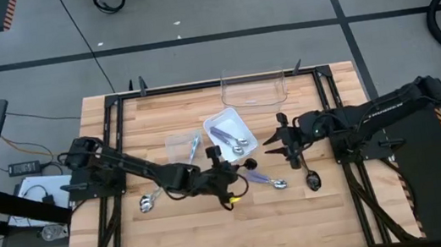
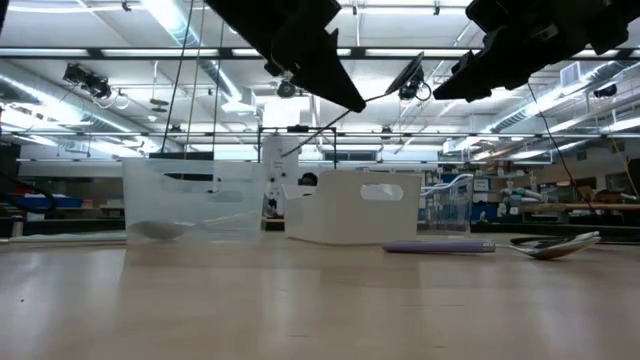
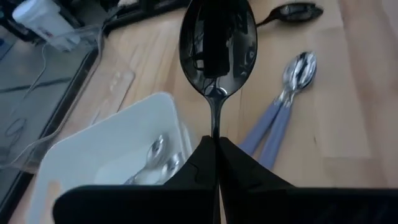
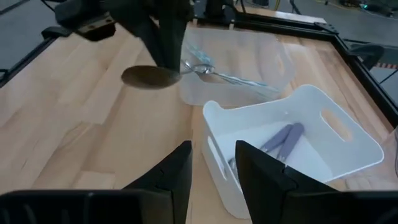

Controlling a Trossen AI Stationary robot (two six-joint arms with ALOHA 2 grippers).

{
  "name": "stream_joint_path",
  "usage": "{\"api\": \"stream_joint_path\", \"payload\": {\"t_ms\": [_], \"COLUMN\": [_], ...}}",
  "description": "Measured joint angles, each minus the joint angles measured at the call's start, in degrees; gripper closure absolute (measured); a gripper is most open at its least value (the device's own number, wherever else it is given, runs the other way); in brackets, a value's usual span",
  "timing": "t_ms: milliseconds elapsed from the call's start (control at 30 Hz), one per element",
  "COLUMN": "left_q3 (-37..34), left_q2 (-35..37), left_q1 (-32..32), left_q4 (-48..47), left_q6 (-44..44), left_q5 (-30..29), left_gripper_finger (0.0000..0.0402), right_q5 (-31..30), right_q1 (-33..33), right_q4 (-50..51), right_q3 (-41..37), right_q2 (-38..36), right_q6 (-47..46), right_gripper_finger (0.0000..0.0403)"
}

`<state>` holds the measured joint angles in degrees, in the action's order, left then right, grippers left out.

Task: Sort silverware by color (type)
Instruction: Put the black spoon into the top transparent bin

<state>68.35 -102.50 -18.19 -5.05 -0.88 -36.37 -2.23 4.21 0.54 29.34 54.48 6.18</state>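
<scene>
My left gripper [image 1: 238, 171] is over the table's middle, just near of the white bin [image 1: 230, 132], shut on a black spoon [image 3: 217, 46]. My right gripper [image 4: 214, 165] hovers open to the right of that bin [image 4: 292, 143], touching nothing. The bin holds purple-handled spoons [image 4: 280, 138]. A blue-handled spoon [image 4: 227, 76] lies in the small clear container [image 1: 181, 146]. Lying flat on the wood are purple-handled spoons [image 3: 280, 112], another black spoon [image 1: 313, 181] and a spoon [image 1: 147, 203] at the left. My left gripper pinches the black spoon's thin handle [image 3: 216, 121] between its two shut fingers. The handle crosses the fingers and the bowl [image 3: 217, 46] sticks out beyond the tips. The spoon is lifted clear of the table, tilted with the bowl end up.
A large clear container [image 1: 253, 89] stands at the table's far edge. A black metal frame [image 1: 118, 120] runs along the table's left, right and far sides. Bare wood lies toward the near edge [image 1: 235, 232].
</scene>
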Motion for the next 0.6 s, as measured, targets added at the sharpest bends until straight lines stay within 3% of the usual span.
{"api": "stream_joint_path", "payload": {"t_ms": [267, 500, 600], "left_q3": [-8.08, -8.80, -8.77], "left_q2": [0.97, 3.18, 3.85], "left_q1": [1.51, 2.76, 3.39], "left_q4": [15.55, 27.13, 36.52], "left_q6": [3.04, 10.71, 15.78], "left_q5": [-0.03, -0.73, -0.93], "left_gripper_finger": [0.0392, 0.0392, 0.0392], "right_q5": [2.62, 0.58, 0.52], "right_q1": [-1.70, -1.78, -1.80], "right_q4": [-4.50, -10.50, -13.46], "right_q3": [-0.02, -0.02, -0.02], "right_q2": [0.76, 0.94, 0.96], "right_q6": [0.89, 2.59, 3.16], "right_gripper_finger": [0.0242, 0.0222, 0.0218]}}
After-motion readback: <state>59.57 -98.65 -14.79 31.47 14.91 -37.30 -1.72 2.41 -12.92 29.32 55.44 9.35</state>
